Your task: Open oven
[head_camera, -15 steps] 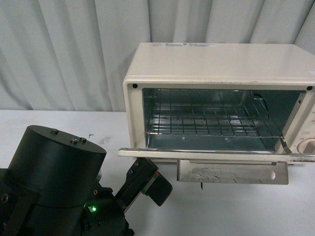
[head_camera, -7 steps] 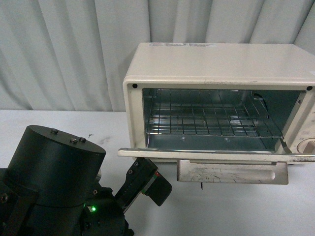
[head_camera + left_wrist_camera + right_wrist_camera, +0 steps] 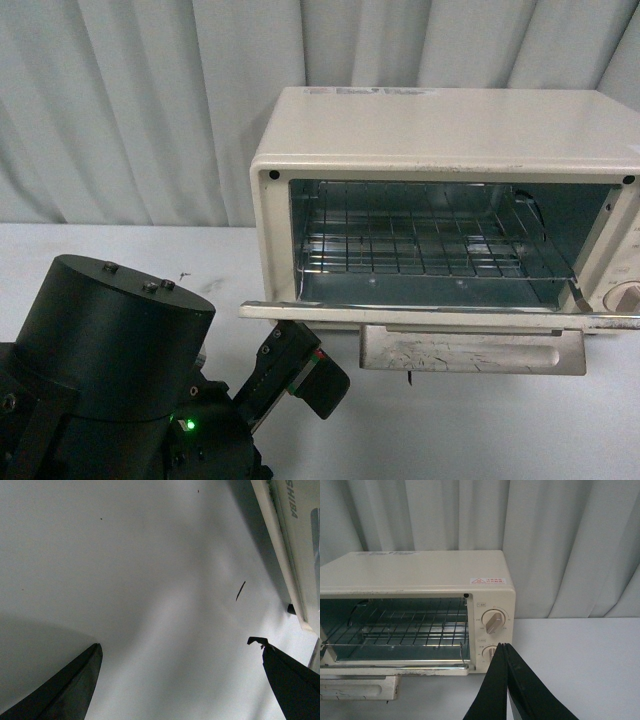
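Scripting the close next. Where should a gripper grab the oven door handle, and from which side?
Probably take the bar handle mid-span, coming from the front, low over the table: the door lies flat open, so the handle hangs beneath its front edge, wide and thin.

You had the left gripper (image 3: 176, 644) over a plain white tabletop (image 3: 125, 570), its two black tapered fingers (image 3: 70, 690) spread wide, with only bare tabletop showing between them. Along one edge of the view ran a strip of the cream-white oven (image 3: 295, 545), lettered "SHIBA", with a small black foot (image 3: 291, 609) beneath it. A thin dark streak (image 3: 240, 590) lay on the tabletop near the oven.
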